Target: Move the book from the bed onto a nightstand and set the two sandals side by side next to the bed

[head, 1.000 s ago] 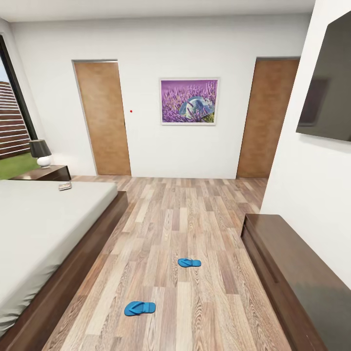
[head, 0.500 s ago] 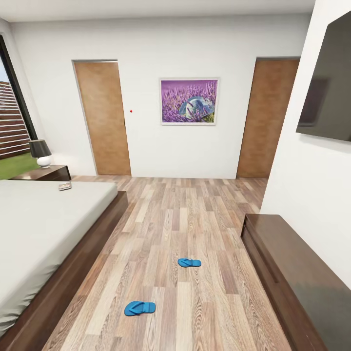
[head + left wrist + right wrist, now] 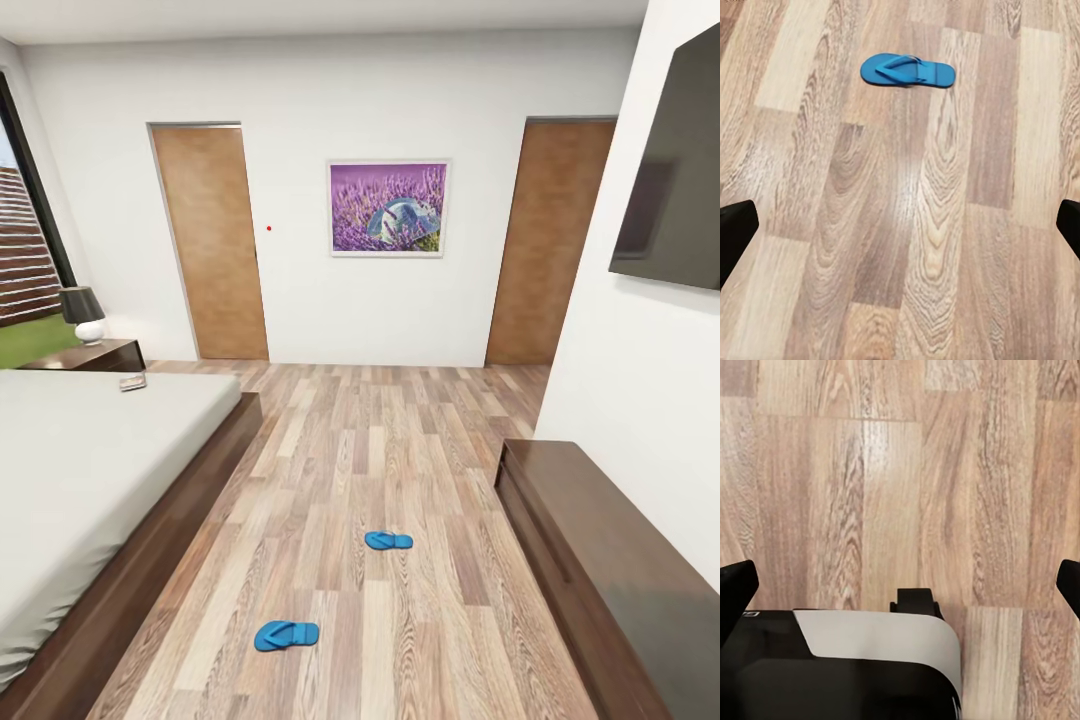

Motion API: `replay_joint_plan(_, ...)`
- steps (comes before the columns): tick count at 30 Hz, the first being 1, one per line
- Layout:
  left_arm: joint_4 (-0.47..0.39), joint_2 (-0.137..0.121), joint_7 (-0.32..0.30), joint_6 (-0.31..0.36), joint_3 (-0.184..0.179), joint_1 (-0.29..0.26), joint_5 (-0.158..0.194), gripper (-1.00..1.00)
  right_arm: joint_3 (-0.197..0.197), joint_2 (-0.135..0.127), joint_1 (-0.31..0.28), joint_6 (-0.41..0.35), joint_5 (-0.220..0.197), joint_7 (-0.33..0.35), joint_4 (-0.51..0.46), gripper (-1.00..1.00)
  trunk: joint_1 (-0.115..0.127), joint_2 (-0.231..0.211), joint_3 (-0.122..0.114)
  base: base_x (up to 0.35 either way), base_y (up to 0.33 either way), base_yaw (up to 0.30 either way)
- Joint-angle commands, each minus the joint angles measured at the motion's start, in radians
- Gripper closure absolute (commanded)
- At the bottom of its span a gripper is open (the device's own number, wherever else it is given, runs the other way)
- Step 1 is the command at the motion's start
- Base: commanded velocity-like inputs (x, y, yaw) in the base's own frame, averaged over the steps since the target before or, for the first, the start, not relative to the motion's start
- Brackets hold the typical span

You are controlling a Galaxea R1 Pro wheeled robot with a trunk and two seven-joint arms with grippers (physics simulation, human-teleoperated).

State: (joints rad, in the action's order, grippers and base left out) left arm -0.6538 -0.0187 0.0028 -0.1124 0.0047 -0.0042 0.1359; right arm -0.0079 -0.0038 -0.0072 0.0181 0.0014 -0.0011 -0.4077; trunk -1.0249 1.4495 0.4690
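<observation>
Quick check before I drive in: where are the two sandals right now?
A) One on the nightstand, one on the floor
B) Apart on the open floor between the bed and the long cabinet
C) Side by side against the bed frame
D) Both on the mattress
B: the nearer sandal and the farther sandal lie apart on the plank floor, clear of the bed and the long cabinet.
</observation>
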Motion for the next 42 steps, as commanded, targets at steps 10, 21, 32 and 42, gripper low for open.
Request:
replay_joint_plan(10, 0.000, 0.000, 0.000, -0.004, -0.002, 0.000, 0.010, -1.00, 0.000, 0.002, 0.000, 0.002, 0.000, 0.000, 0.000, -1.00, 0.000, 0.000, 0.001, 0.054, 0.000, 0.000)
replay_joint_plan(21, 0.000, 0.000, 0.000, -0.004, -0.002, 0.000, 0.010, -1.00, 0.000, 0.002, 0.000, 0.002, 0.000, 0.001, 0.000, -1.00, 0.000, 0.000, 0.001, 0.069, 0.000, 0.000)
replay_joint_plan(32, 0.000, 0.000, 0.000, -0.004, -0.002, 0.000, 0.010, -1.00, -0.001, -0.001, 0.000, 0.001, -0.001, 0.000, 0.001, -1.00, 0.000, 0.000, 0.001, 0.003, 0.000, 0.000)
replay_joint_plan(42, 0.000, 0.000, 0.000, -0.004, -0.002, 0.000, 0.010, -1.00, -0.001, 0.001, 0.000, 0.002, -0.001, 0.000, 0.001, -1.00, 0.000, 0.000, 0.001, 0.103, 0.000, 0.000)
